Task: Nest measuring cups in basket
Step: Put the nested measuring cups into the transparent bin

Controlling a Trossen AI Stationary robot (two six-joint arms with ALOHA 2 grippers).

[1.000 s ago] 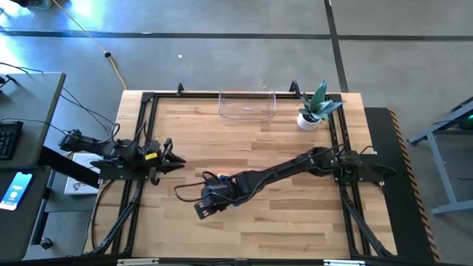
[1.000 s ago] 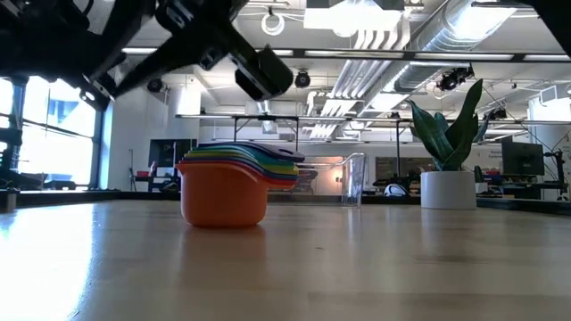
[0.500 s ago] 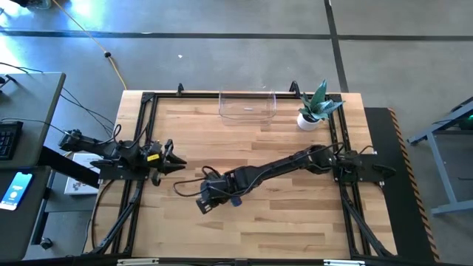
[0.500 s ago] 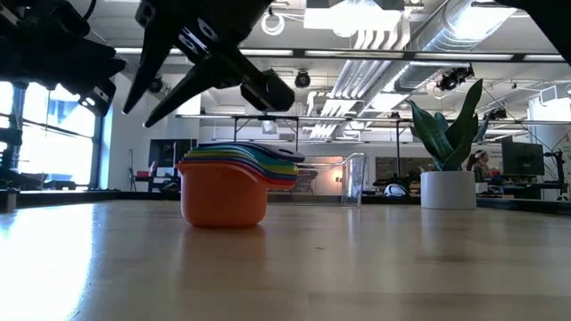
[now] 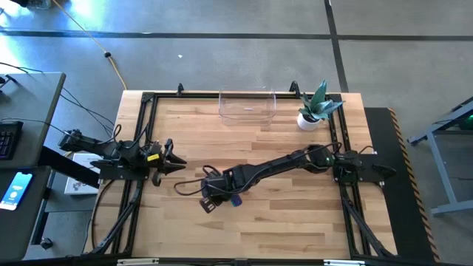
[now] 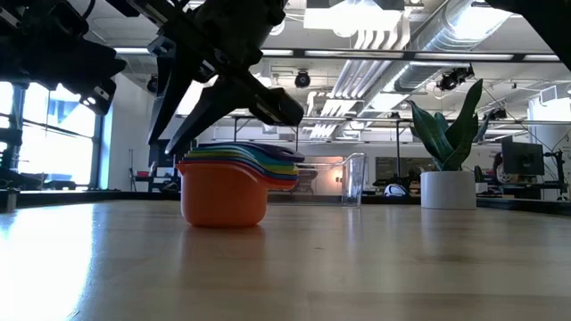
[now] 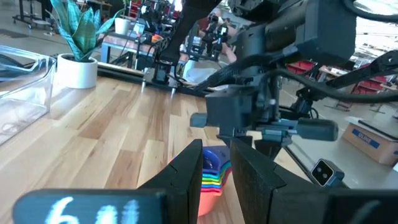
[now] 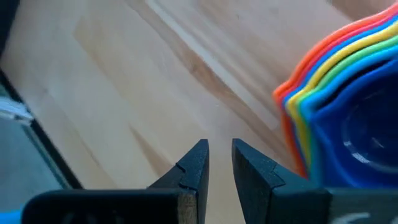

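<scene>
The measuring cups (image 6: 223,192) stand nested in one stack on the table's middle: the orange one is outermost and the coloured handles fan to one side. The stack also shows in the right wrist view (image 8: 339,106) and, partly under the arm, from above (image 5: 234,199). My right gripper (image 8: 219,163) hangs just above and beside the stack (image 5: 208,204), pointing down, its fingers a little apart and touching nothing. My left gripper (image 5: 175,158) waits at the table's left edge, slightly open (image 7: 214,168). The clear basket (image 5: 247,106) sits at the far edge.
A white plant pot (image 5: 308,120) with a green plant stands right of the basket at the far edge. The right arm (image 5: 281,166) stretches across the table's middle. Bare wood lies in front of the stack and between it and the basket.
My right gripper has come down toward the cup stack and tipped, so its fingers now point down beside the cups. The stack has stayed where it was.
</scene>
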